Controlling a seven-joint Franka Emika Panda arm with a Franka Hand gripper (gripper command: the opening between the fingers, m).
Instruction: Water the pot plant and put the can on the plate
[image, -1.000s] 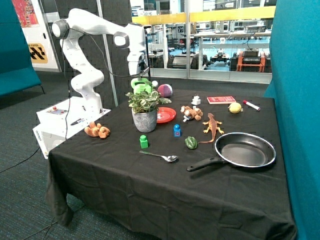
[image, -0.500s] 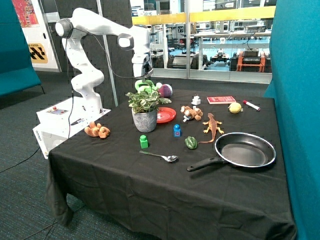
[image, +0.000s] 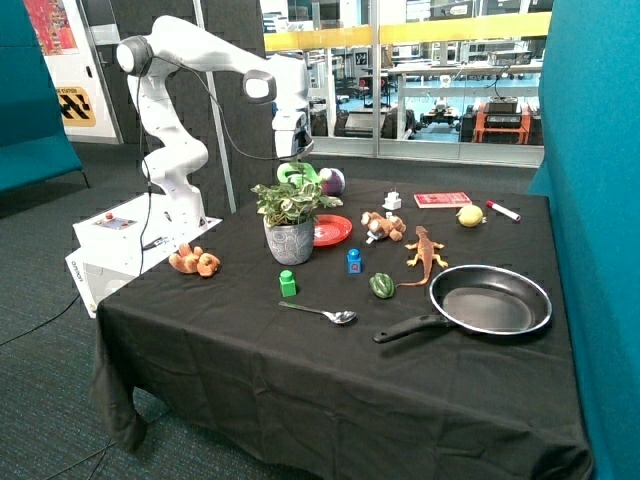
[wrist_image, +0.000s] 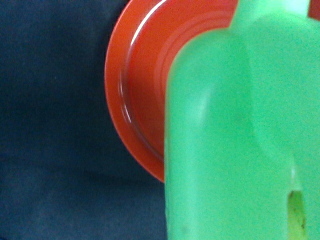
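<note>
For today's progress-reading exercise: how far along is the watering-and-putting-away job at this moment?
Whether the pot plant got watered can't be confirmed. In hand: the hand holds the can in the air behind the plant, and the wrist view shows the plate beneath it. Left: lowering the can onto the plate and letting go.

Black frying pan (image: 490, 305), spoon (image: 322, 314), orange lizard toy (image: 426, 251), lemon (image: 470, 215), red book (image: 442, 199), black tablecloth (image: 300, 380)
</note>
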